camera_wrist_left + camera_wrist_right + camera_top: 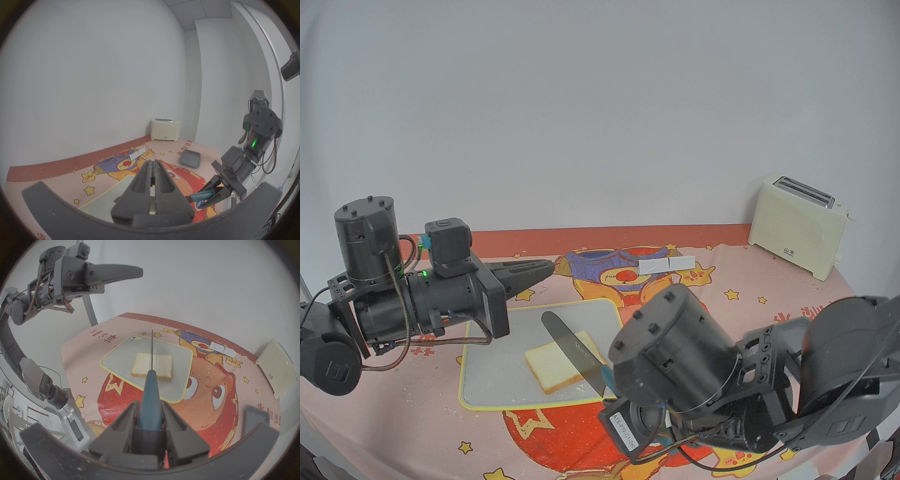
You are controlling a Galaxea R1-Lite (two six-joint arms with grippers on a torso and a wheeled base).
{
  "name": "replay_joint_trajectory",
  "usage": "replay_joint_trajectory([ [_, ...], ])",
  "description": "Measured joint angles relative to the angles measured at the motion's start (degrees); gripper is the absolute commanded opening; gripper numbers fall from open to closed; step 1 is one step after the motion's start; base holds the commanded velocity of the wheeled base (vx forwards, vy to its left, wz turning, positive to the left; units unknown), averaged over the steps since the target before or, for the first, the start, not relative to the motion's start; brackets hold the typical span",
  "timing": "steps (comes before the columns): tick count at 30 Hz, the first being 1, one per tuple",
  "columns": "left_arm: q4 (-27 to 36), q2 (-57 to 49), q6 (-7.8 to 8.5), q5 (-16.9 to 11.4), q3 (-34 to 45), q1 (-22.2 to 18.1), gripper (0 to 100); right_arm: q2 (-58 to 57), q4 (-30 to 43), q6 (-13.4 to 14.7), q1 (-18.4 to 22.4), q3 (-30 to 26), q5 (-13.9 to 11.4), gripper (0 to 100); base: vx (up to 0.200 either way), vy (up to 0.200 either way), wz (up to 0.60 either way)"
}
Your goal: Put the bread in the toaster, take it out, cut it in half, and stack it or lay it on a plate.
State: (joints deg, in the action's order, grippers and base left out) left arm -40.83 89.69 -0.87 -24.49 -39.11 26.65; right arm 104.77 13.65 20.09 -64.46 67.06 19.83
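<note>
Gripped knife (570,345) over bread (549,370) on board (487,372)

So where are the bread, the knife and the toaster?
bread (553,369), head view, top face of the slice.
knife (151,387), right wrist view, teal handle.
toaster (797,231), head view, side wall facing the robot.

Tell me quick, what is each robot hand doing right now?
Left gripper: shut, holding nothing.
Right gripper: shut on the knife, gripping its handle.
</note>
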Motion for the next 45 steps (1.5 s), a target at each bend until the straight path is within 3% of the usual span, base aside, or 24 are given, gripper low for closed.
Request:
replay_joint_trajectory([
  [33,-1.2,8.5,0.22,0.0,-1.1,0.5,0,3.0,-3.4,-0.8,0.4,-0.3,1.3,0,0.0,0.0,0.0],
  [45,-1.2,8.8,-0.17,-0.4,-1.0,0.7,0,3.0,-3.4,-4.3,0.1,-0.4,5.6,0,0.0,0.0,0.0],
])
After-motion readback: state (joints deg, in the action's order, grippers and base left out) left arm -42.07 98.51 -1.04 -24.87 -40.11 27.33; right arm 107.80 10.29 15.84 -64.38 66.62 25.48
